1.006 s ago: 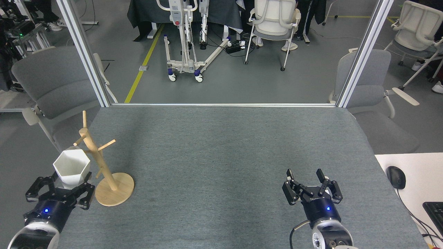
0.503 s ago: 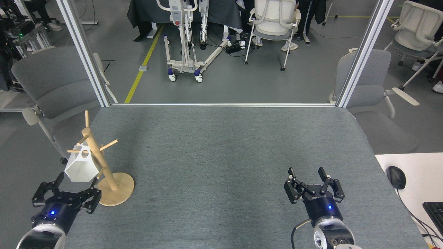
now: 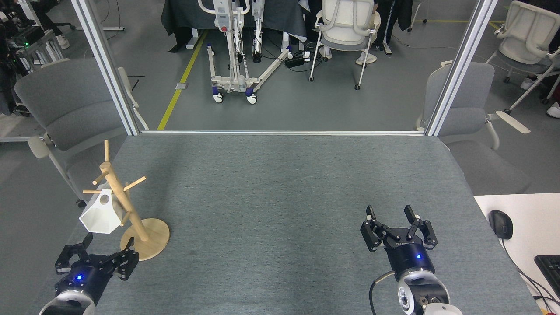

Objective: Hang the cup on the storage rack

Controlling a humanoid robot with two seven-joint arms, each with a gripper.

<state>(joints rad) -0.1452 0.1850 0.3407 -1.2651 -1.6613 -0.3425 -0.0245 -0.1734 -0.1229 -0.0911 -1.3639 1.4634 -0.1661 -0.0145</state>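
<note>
Cup (image 3: 101, 215) hanging off left-side peg of storage rack (image 3: 127, 210), mouth tipped down-left, tab hole showing, clear of counter (image 3: 280, 197).

Step in hand, my read: clear out w/o bumping. Pull L tool (image 3: 97, 261) straight toward self, low; don't clip disc base just beside R fingertip.

L tool: fingers spread, empty, below cup, no contact. R tool (image 3: 397, 224): spread too, empty, parked near-right, well apart from rack.
</note>
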